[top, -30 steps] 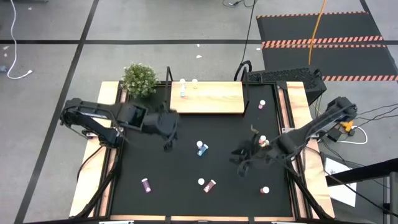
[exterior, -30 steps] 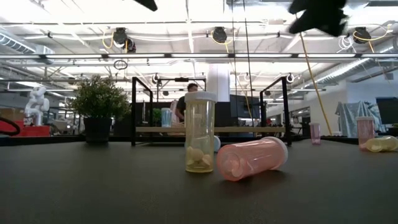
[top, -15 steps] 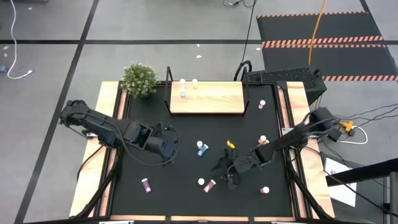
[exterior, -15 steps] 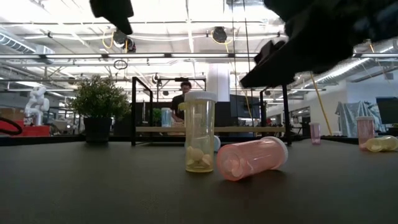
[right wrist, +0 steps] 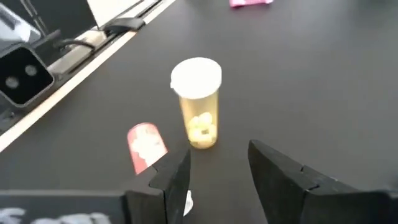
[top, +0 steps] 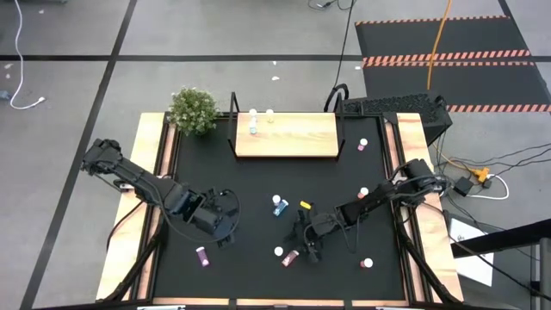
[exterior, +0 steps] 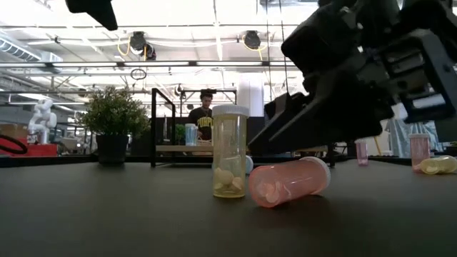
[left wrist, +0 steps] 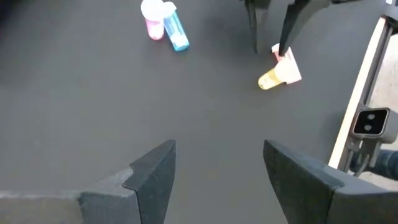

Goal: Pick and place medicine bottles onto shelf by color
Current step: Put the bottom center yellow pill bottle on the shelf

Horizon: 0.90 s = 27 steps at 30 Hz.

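A yellow bottle [right wrist: 198, 102] stands upright on the black table, and a pink bottle [right wrist: 146, 144] lies on its side right beside it. My right gripper [right wrist: 217, 180] is open, low over the table, just short of the two; in the high view it [top: 303, 241] is at the near middle. My left gripper [top: 225, 231] hangs open above the mat left of centre, with nothing between its fingers [left wrist: 152, 177]. The shelf [top: 286, 136] at the far side carries a blue bottle [top: 253, 126] and a pale one [top: 269, 114].
A blue bottle [top: 277, 207] is at mid-table, a pink one [top: 202, 255] near left, and more bottles [top: 368, 263] [top: 363, 193] [top: 362, 145] along the right side. A green plant [top: 193, 109] is at the far left corner. Wooden strips [top: 151, 215] border the mat.
My right gripper has come down from high over the table's right side toward the near left, rolling as it went, and now sits low beside the yellow and pink bottles. My left gripper has moved toward the near edge and sunk a little. No bottle has moved.
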### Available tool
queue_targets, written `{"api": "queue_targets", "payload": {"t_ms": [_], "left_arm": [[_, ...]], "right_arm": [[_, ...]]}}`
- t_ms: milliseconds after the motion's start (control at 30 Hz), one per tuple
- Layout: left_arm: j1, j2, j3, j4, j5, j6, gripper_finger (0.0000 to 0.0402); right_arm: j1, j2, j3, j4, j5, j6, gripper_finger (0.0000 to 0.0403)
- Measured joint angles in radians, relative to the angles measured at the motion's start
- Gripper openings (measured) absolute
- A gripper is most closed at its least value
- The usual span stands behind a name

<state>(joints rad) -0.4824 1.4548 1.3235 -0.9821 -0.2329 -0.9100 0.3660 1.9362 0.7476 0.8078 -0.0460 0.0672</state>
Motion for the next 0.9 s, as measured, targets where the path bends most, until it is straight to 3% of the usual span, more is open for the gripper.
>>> {"api": "queue_targets", "payload": {"t_ms": [400, 667, 900], "left_arm": [[-0.011, 0.0, 0.0, 0.005, -0.003, -0.087, 0.0243], [-0.011, 0.0, 0.0, 0.03, -0.003, -0.096, 0.0243], [-0.01, 0.0, 0.0, 0.175, -0.064, 0.001, 0.0243]], "right_arm": [[0.0, 0.128, 0.151, 0.003, -0.058, -0.02, 0.0242], [0.002, 0.138, 0.173, -0.046, -0.062, 0.03, 0.0183], [0.003, 0.139, 0.17, -0.07, -0.059, 0.063, 0.0127]]}}
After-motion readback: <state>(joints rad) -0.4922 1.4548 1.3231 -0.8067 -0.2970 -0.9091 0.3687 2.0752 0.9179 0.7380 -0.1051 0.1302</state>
